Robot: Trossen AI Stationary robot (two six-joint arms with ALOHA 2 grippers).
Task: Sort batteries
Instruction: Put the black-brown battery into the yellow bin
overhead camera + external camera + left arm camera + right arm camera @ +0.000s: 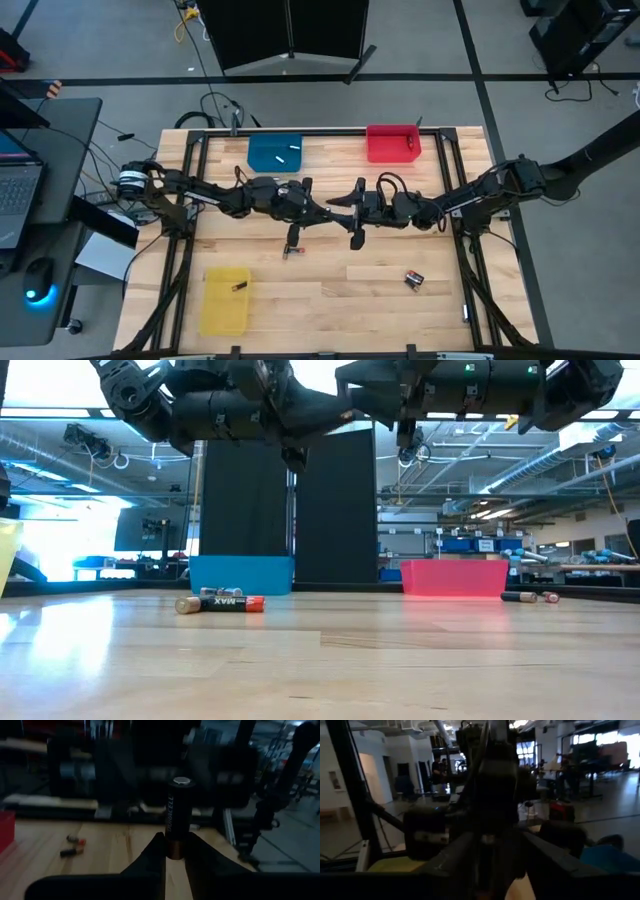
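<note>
Clearly, the left gripper (172, 857) has its jaws clamped on the copper end of a black battery (177, 812) standing upright between them, held above mid-worktop (330, 290). At three o'clock of it the right gripper (356, 238) faces it, jaws spread and empty. Both arms stretch inward, nearly level. Loose batteries (222, 603) lie below at six o'clock; two more (414, 280) at four o'clock, labels unreadable.

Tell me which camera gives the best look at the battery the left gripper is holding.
The left wrist view: the black and copper battery stands upright, pinched at its base by the left gripper, lettering readable. The high view shows only that gripper, the battery too small to tell. The low and right wrist views do not show it clearly.
</note>
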